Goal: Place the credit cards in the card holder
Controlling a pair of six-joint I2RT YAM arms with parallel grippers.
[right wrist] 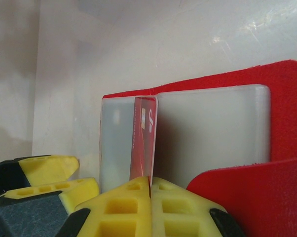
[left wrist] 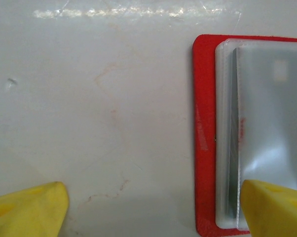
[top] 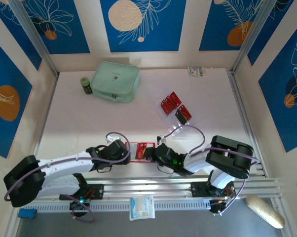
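Looking down from above, two robot arms reach inward over a white table (top: pixel 89 118); their tools meet at an open red card holder (top: pixel 138 146), which lies flat near the table's front edge; the left tool (top: pixel 124 152) is at its left side and the right tool (top: pixel 152 153) at its right.

From the left wrist, the left tool's yellow fingertips (left wrist: pixel 30 207) stand wide apart, released, with nothing held; one is over bare table, the other over the holder's pale grey inner sleeve.

From the right wrist, the right tool is clenched on one red credit card (right wrist: pixel 144 143), gripping its near end; the card is seen nearly edge-on, its far end at the seam between the holder's two pale pockets; whether it has entered a pocket cannot be told.

Further back and to the right, more red credit cards (top: pixel 170 103) with dark bands lie in a clear plastic tray (top: pixel 174 131); a mint-green zip case (top: pixel 115 81) and a small dark jar (top: pixel 86 85) just beside it rest at the far left.
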